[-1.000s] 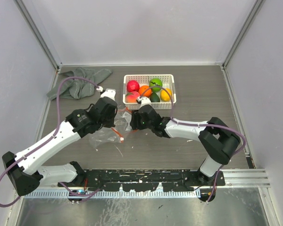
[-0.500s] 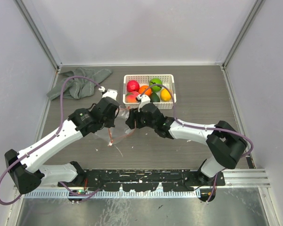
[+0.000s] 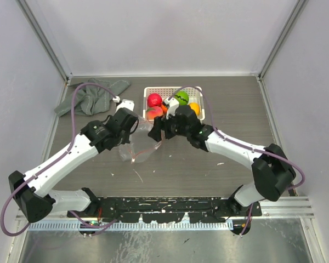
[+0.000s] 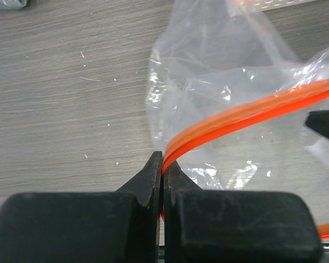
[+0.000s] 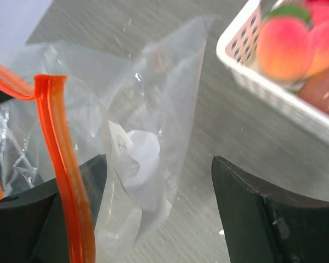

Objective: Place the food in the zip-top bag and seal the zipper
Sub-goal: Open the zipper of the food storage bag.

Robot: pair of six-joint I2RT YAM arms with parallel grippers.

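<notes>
Zipper (image 4: 236,116) pinched between left fingers (image 4: 145,183).

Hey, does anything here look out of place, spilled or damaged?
Nothing spilled or broken. The zip-top bag is crumpled and empty of fruit, its zipper pinched in the shut jaws of the left gripper. A grey cloth lies bunched at the far left. The food sits in the white basket.

Reads to me as a lab test cell: plain white panel walls (image 3: 164,38), aluminium corner posts (image 3: 43,37), wood-grain table (image 3: 236,109) with a black mounting rail (image 3: 170,206) at its near edge.
</notes>
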